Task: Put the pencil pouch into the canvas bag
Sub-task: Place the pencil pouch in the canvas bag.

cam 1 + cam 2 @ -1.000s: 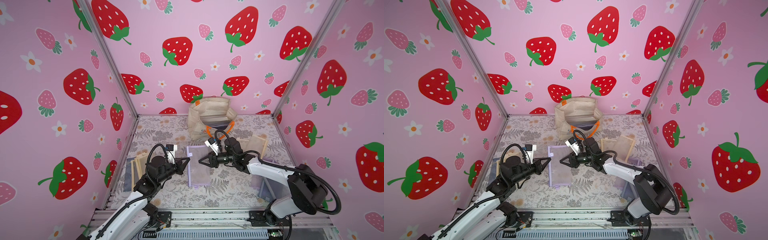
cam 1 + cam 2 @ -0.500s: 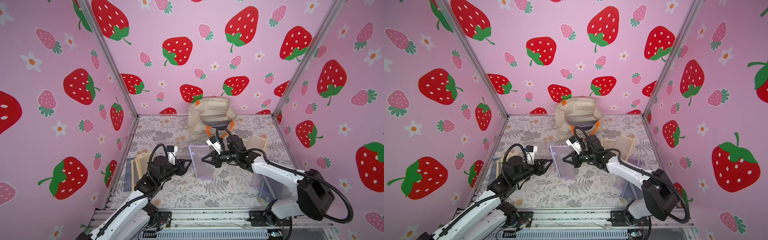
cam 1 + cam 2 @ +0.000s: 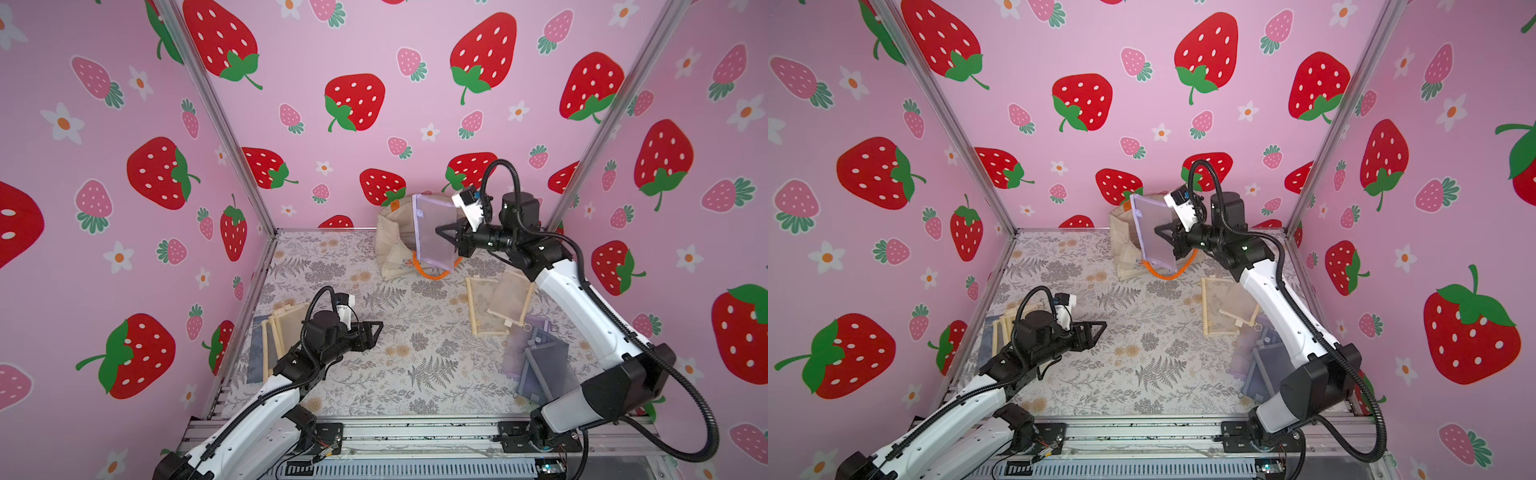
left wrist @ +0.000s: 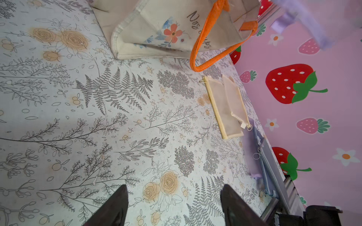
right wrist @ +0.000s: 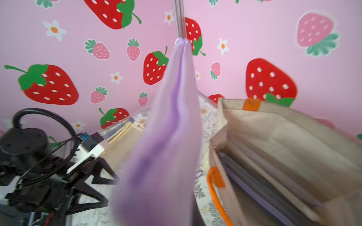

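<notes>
The pencil pouch [image 3: 432, 232] is a flat lilac mesh pouch, hanging upright in the air in front of the canvas bag's mouth. My right gripper [image 3: 441, 233] is shut on its edge; in the right wrist view the pouch [image 5: 166, 146] hides the jaws. The cream canvas bag [image 3: 390, 253] with orange handles stands upright at the back of the table, its mouth facing up, also seen in the other top view as the canvas bag [image 3: 1121, 249]. My left gripper [image 3: 379, 329] hovers low over the floral table, open and holding nothing [image 4: 174, 188].
Several pouches lie inside the bag [image 5: 264, 185]. Beige mesh pouches [image 3: 494, 303] and grey-lilac pouches [image 3: 536, 365] lie on the right side under my right arm. Another stack of pouches [image 3: 274, 332] sits at the left wall. Pink walls close in three sides.
My left gripper opened and let go of the pouch. My right gripper carried the pouch up off the table and back to the bag's mouth.
</notes>
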